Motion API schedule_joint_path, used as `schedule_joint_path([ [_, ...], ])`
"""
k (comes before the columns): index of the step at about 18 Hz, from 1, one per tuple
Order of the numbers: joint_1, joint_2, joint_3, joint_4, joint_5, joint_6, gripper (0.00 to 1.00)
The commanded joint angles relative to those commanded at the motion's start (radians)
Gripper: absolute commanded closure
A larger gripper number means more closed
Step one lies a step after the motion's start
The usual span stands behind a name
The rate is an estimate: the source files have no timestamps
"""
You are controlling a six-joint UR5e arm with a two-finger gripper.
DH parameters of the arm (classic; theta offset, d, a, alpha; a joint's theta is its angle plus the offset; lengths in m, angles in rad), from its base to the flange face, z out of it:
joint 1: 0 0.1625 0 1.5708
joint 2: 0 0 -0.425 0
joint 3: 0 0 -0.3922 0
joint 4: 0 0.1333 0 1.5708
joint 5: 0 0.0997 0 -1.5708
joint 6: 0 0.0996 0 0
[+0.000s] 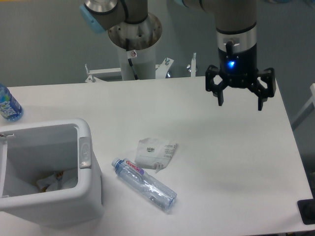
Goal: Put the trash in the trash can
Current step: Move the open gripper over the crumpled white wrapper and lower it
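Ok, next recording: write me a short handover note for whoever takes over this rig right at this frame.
Gripper: open and empty, hanging above the far right part of the table, well away from the trash.
White paper packet: lying flat near the table's middle, untouched.
Bottle with the red-white label: on its side just in front of the packet, its cap end toward the trash can.
Trash can: at the front left, open on top, with some scraps already at the bottom.
Blue-labelled bottle: at the far left edge; it is not trash.
Done: neither item is binned yet.
Left: pick up the packet and the bottle, and drop each into the can.
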Motion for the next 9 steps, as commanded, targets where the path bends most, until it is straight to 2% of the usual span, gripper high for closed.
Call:
schedule_joint_path([
  [4,-0.026,0.023,-0.089,0.023,0.005,-0.008,0.00],
  [9,-0.089,0.014,-0.146,0.023,-0.002,-0.017,0.00],
])
